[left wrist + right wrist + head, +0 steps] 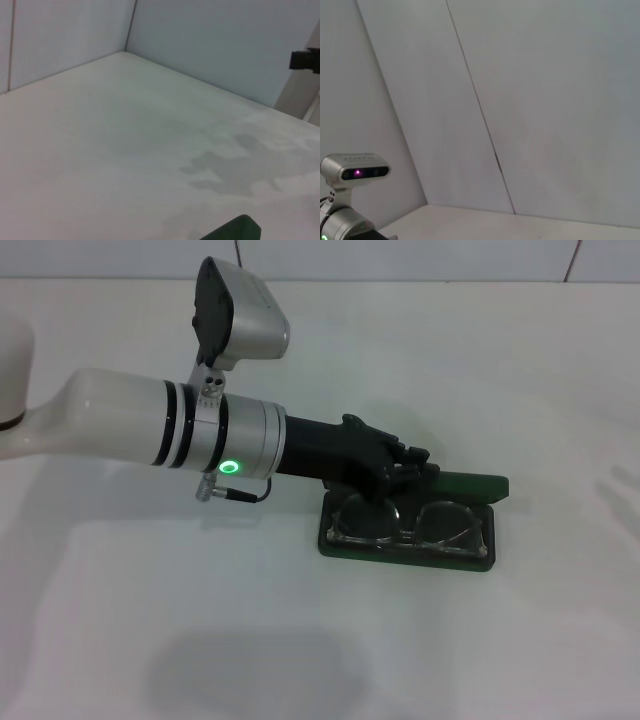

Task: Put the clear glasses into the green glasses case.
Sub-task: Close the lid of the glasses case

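Head view: the left gripper [400, 472] covers the 12 o'clock edge of the green glasses case [410, 552]; jaw state cannot be determined. The clear glasses [405, 522] are partly masked. Left wrist view: the case is cut off at 6 o'clock.

Clear glasses [408, 523] inside green glasses case [340, 545]

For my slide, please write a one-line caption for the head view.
Left tool reaches over the open green glasses case on the white table, with the clear glasses lying inside.
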Robot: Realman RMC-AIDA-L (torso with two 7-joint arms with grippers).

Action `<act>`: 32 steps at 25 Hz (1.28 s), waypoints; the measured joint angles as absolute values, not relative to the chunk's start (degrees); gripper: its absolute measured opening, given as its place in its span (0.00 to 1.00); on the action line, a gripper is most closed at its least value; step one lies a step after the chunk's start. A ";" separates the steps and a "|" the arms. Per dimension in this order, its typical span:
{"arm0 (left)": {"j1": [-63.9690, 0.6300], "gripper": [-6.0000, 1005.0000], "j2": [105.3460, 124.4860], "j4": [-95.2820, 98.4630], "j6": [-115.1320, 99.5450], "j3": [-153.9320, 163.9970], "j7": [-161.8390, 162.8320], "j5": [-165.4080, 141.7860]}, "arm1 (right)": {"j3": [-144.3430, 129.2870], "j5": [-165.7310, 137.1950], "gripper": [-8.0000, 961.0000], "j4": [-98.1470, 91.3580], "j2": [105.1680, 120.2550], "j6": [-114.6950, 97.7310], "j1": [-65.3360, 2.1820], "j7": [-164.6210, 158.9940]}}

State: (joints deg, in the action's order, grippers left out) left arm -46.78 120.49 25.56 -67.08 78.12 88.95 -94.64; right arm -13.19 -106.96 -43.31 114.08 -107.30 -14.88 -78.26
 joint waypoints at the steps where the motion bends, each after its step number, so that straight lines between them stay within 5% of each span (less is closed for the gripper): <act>1: -46.78 0.23 120.49 25.53 -67.11 78.38 88.96 -94.52 | -13.23 -106.96 0.31 -42.99 114.08 -107.26 -15.00 -78.14; 32: -43.02 0.25 120.47 25.16 -72.49 83.15 86.54 -91.23 | -14.78 -106.96 0.32 -42.18 114.17 -106.07 -15.30 -77.52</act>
State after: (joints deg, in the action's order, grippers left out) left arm -43.02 120.47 25.16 -72.49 83.15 86.54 -91.23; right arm -14.78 -106.96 -42.18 114.17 -106.07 -15.30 -77.52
